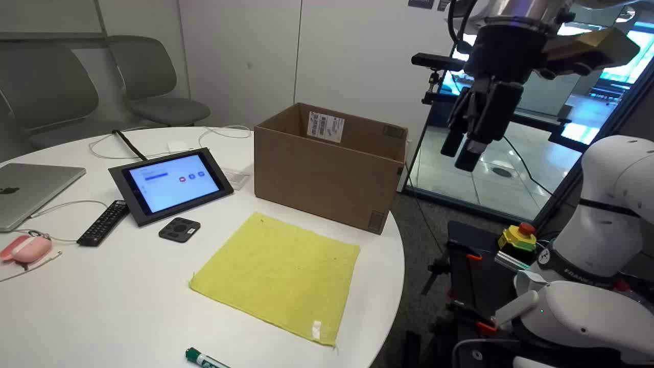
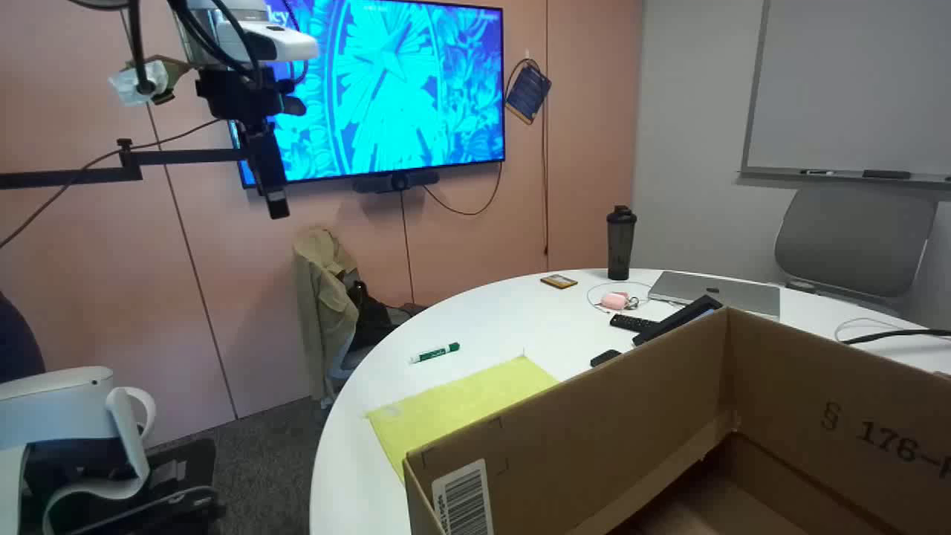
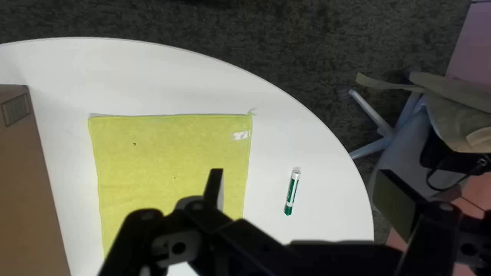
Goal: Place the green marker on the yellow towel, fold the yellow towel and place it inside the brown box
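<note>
The green marker lies on the white table, apart from the towel. It also shows in an exterior view and in the wrist view. The yellow towel lies flat and unfolded on the table, with a white tag at one corner. The wrist view shows most of the towel. The open-topped brown box stands beside the towel; its visible inside holds nothing. My gripper is open and empty, high above and away from these things. In the wrist view the marker appears between the fingers.
A tablet on a stand, a black remote, a small black device, a laptop and a pink case lie on the table. A dark bottle stands at its far side. The round table edge runs near towel and box.
</note>
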Robot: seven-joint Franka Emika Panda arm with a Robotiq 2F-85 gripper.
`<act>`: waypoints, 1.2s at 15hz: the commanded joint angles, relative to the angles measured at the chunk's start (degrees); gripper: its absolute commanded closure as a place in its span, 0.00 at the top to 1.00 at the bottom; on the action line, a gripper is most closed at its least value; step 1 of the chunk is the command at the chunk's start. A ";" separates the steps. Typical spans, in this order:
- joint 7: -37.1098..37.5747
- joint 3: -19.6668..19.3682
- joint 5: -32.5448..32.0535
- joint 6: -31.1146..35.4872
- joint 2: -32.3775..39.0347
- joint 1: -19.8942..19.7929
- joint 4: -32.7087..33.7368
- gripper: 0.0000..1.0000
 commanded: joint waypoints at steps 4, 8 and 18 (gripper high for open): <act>-0.11 0.26 0.14 -0.19 -0.18 -0.33 0.87 1.00; 0.01 0.66 -0.97 -0.37 1.11 -0.65 2.02 1.00; 0.90 5.24 -4.86 5.32 18.43 0.06 13.03 1.00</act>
